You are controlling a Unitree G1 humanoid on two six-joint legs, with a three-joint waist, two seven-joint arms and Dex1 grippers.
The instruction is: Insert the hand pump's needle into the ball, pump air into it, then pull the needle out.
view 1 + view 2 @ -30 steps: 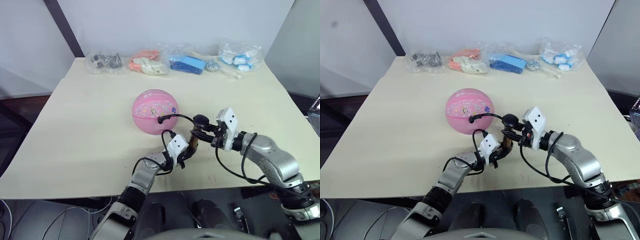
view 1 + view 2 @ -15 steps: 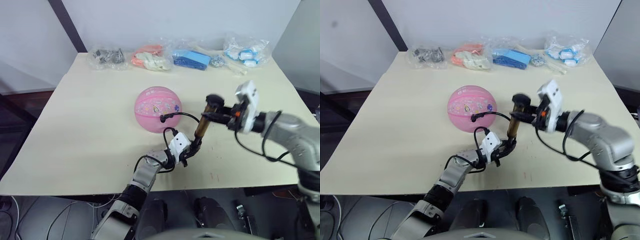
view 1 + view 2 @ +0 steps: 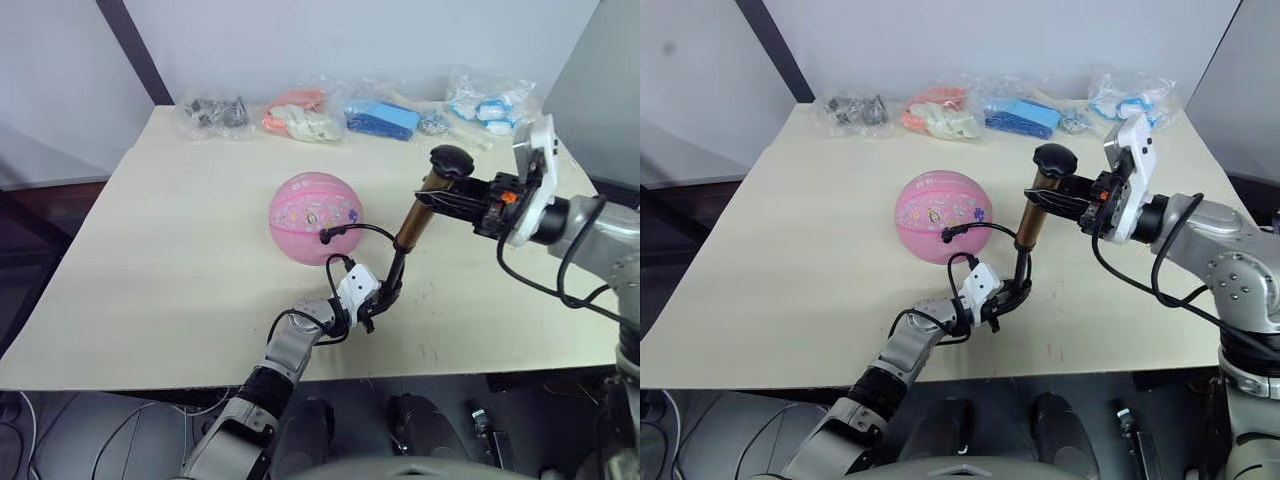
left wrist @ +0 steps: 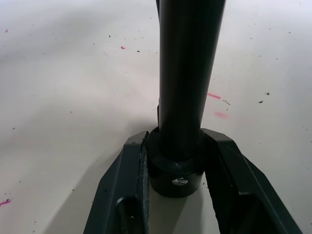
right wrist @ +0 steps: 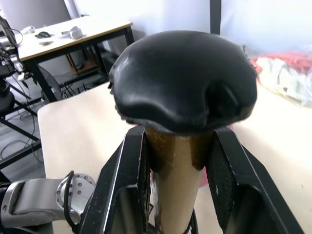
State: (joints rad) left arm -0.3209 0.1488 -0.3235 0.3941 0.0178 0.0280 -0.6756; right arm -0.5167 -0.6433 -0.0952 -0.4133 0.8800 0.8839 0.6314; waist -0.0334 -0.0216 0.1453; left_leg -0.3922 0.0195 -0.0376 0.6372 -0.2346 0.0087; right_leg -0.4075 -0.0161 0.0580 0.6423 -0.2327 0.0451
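With my left gripper (image 3: 378, 303) jaws clamped on the black base of the slim gold-bronze hand pump (image 3: 414, 221) and my right gripper (image 3: 452, 197) jaws gripping under its handle, a skewed stroke could yank the hose from the pink printed ball (image 3: 314, 219) on the tabletop (image 3: 170, 250).

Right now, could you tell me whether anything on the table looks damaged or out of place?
Nothing stands out. The ball looks round, the hose runs to it, and the hand pump stands tilted between the left gripper and the right gripper.
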